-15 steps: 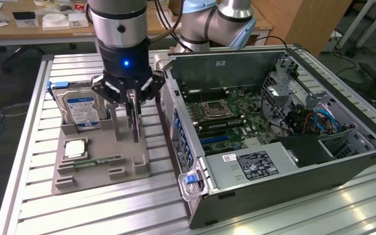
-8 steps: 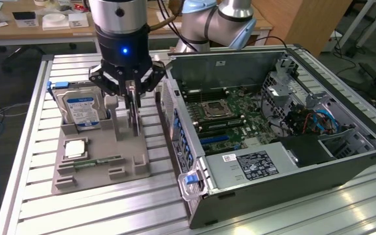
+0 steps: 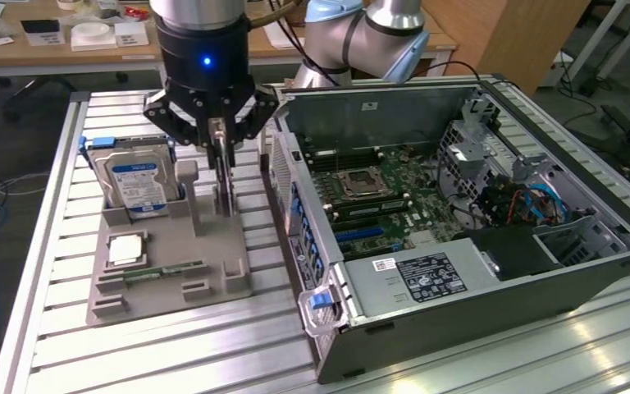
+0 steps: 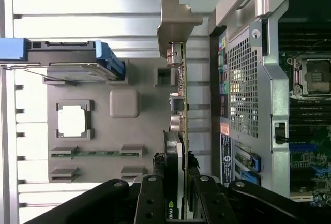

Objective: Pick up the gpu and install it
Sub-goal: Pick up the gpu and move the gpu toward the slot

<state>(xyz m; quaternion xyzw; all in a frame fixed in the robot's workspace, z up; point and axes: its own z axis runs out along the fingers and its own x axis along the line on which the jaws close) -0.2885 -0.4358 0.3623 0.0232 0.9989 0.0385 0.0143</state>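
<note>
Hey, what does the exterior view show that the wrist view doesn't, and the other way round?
Exterior adds: the power supply inside the open computer case and the blue label of the hard drive. Wrist adds: the silver bracket of the gpu end-on and a green logo on it. Shared: the gripper closed on the gpu, which is held above the grey holder, plus the memory stick.

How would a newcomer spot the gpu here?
Exterior view's left of the open metal computer case sits a grey parts tray. Above it, nearest the case, the gripper holds the gpu: thin green card on edge, silver end bracket, unlike the blue-labelled hard drive.
</note>
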